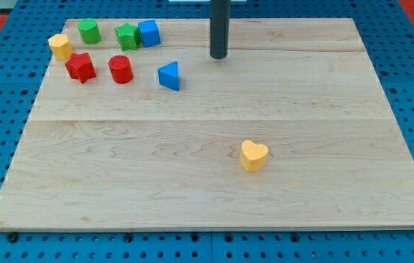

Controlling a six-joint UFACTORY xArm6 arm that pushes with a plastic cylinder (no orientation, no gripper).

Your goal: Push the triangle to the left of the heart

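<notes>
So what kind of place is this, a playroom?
More likely a robot lab bench. A wooden board lies on a blue pegboard table, with small blocks like the yellow heart and blue triangle, and my tip beside them.

The dark rod stands upright, coming down from the view's top edge, my tip (pixel 218 56) near the top centre.

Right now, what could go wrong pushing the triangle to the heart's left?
1. My tip sits to the view's right of the triangle; pushing from here would send it toward the red cylinder, away from the heart.
2. The push is long and diagonal; the triangle may rotate and slip off my tip.
3. Overshooting could bump the heart.
</notes>
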